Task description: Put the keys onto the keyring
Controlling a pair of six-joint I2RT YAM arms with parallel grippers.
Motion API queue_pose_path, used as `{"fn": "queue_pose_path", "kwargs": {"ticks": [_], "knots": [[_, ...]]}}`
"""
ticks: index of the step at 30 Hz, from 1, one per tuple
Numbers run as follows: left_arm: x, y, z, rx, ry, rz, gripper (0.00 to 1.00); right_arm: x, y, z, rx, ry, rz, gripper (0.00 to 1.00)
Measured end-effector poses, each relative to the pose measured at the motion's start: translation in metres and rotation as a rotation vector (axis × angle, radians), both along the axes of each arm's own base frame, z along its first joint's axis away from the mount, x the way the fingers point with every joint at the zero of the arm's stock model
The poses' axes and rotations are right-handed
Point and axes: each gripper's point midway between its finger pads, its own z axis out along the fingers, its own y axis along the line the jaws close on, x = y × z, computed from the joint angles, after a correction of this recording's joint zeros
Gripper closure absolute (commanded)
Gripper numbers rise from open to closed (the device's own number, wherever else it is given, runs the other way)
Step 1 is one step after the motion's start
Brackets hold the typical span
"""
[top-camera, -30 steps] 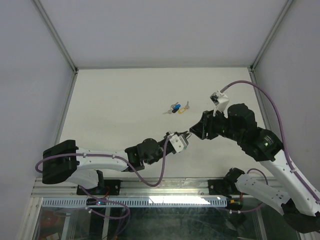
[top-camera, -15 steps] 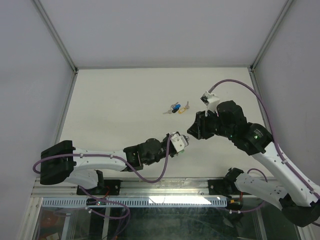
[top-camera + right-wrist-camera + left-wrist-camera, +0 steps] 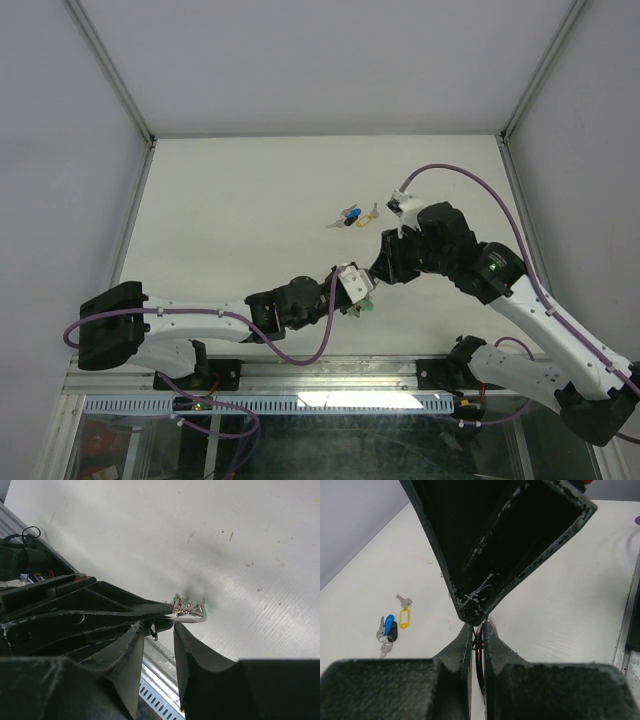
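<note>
My left gripper point(image 3: 358, 292) is shut on the keyring point(image 3: 479, 641), a thin wire ring pinched edge-on between its fingertips point(image 3: 465, 639). In the right wrist view the keyring point(image 3: 189, 611) carries a small bunch with green-headed keys, sticking out past the left fingers point(image 3: 105, 611). My right gripper point(image 3: 377, 272) is open, its jaws either side of the left fingertips and close to the ring point(image 3: 157, 630). The loose keys lie farther back on the table: blue point(image 3: 388, 624), yellow point(image 3: 404, 618) and grey point(image 3: 403, 600), and they also show in the top view point(image 3: 351, 216).
White table point(image 3: 230, 220) with grey walls on three sides. A metal rail point(image 3: 330, 375) runs along the near edge below the arms. The right arm's purple cable point(image 3: 480, 185) loops above its wrist.
My right gripper has moved left and nearer, closing in on the left gripper's tips. The left gripper has shifted slightly and still holds the keyring. The loose keys have not moved.
</note>
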Motion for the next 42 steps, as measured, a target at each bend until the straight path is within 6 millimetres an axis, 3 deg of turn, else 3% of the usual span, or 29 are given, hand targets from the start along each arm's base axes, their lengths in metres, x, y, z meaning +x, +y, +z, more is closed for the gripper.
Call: {"fn": "queue_pose_path", "kwargs": {"ticks": [5,8,12,13,16,19,22,26,32,37,42], "knots": [[-0.001,0.0,0.0,-0.003,0.005,-0.002,1.0,-0.002,0.002,-0.004,-0.001,0.013,0.017,0.74],[-0.002,-0.001,0.0,-0.008,0.014,-0.008,1.0,-0.003,0.003,-0.006,-0.002,0.018,0.025,0.81],[-0.003,-0.002,0.0,-0.015,0.025,-0.015,1.0,-0.005,0.005,-0.006,0.009,0.024,0.038,1.0],[-0.004,-0.002,0.0,-0.015,0.026,-0.016,1.0,-0.005,0.006,-0.005,0.012,0.022,0.044,1.0],[-0.004,-0.002,-0.001,-0.014,0.028,-0.015,0.87,-0.006,0.008,-0.006,0.02,0.027,0.052,1.0],[-0.004,0.0,0.0,-0.023,0.019,-0.017,0.63,-0.006,0.009,-0.006,0.024,0.031,0.052,1.0],[-0.006,0.002,0.011,-0.07,-0.015,-0.03,0.56,-0.007,0.009,-0.005,0.029,0.038,0.048,1.0],[-0.011,0.013,0.022,-0.155,-0.081,-0.052,0.56,-0.007,0.008,-0.001,0.037,0.05,0.022,1.0],[-0.02,0.03,0.017,-0.218,-0.178,-0.087,0.6,-0.005,0.012,0.024,0.092,0.039,-0.008,1.0],[-0.021,0.031,0.04,-0.299,-0.241,-0.095,0.6,-0.004,0.014,0.038,0.125,0.027,-0.017,1.0],[-0.021,0.034,0.057,-0.36,-0.282,-0.085,0.61,-0.005,0.014,0.039,0.129,0.035,-0.018,1.0]]}}
